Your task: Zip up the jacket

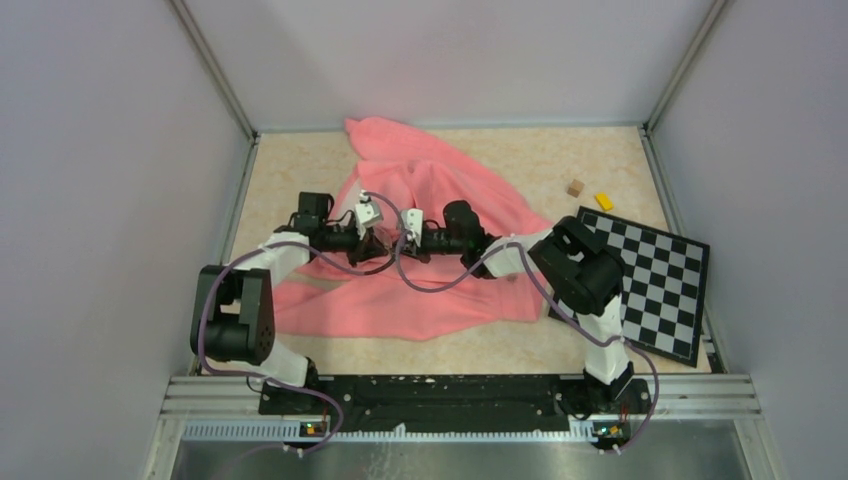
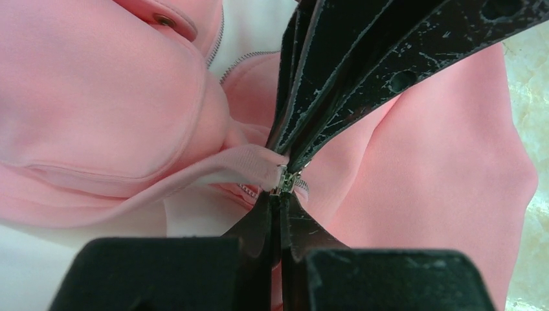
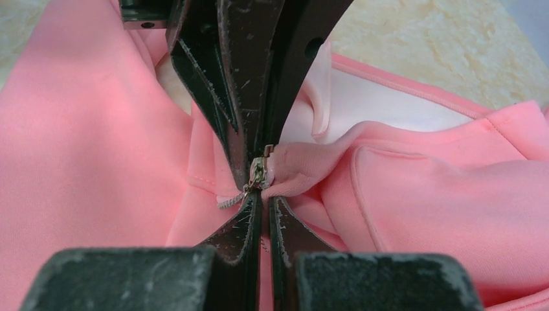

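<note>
The salmon-pink jacket [image 1: 440,180] lies spread on the table's middle, with the paler lining showing in the wrist views. Both grippers meet over its front. My left gripper [image 2: 283,195] is shut on the small metal zipper slider [image 2: 285,179]. My right gripper [image 3: 262,196] is shut on the jacket edge right beside the slider [image 3: 259,172], fingertip to fingertip with the left one. Loose zipper teeth [image 3: 230,201] trail from the slider. The pocket flap's snap button [image 2: 165,21] shows at the upper left. From above, the left gripper [image 1: 379,243] and right gripper [image 1: 396,245] nearly touch.
A black-and-white checkerboard [image 1: 650,280] lies at the right, partly under the right arm. A small wooden block [image 1: 575,187] and a yellow block [image 1: 604,201] sit at the back right. Grey walls enclose the table on three sides.
</note>
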{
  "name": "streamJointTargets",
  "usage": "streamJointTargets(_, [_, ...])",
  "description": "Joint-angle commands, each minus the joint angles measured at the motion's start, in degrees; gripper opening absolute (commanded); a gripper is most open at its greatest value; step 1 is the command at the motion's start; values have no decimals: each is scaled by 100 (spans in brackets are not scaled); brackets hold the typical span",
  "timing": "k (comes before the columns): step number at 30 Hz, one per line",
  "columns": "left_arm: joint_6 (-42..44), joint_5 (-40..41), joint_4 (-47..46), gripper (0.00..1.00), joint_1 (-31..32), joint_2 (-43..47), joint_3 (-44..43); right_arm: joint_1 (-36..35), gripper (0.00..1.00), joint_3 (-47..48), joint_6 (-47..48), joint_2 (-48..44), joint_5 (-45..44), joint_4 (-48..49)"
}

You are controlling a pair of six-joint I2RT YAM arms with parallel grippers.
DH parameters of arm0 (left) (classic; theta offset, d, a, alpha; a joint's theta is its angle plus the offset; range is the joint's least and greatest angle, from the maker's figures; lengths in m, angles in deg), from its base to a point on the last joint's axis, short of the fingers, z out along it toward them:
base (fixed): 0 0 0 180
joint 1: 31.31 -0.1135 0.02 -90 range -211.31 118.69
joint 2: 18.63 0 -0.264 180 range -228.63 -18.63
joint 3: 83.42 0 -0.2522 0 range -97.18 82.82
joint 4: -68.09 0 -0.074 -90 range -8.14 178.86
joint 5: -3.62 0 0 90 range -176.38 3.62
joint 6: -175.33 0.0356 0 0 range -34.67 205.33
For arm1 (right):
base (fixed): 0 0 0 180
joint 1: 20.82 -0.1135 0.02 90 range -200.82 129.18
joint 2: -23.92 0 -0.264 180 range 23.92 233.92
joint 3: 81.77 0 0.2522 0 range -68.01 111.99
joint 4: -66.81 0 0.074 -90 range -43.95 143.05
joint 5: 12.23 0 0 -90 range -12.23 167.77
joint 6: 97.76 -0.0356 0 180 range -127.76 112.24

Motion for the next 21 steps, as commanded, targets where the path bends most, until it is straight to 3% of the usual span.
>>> streamJointTargets(1, [234, 61, 24, 0, 295, -188, -166, -311, 0, 567, 25, -153, 709, 414])
streamJointTargets(7, [220, 95, 90, 0, 281, -96, -195, -310, 0, 438, -41, -312, 662, 300])
streamJointTargets(12, [195, 119, 23, 0, 254, -17, -139, -97, 43, 75, -67, -488, 422, 97])
streamJointTargets(21, [218, 71, 5, 0, 250, -49, -130, 662, 65, -402, -867, -810, 1362, 916])
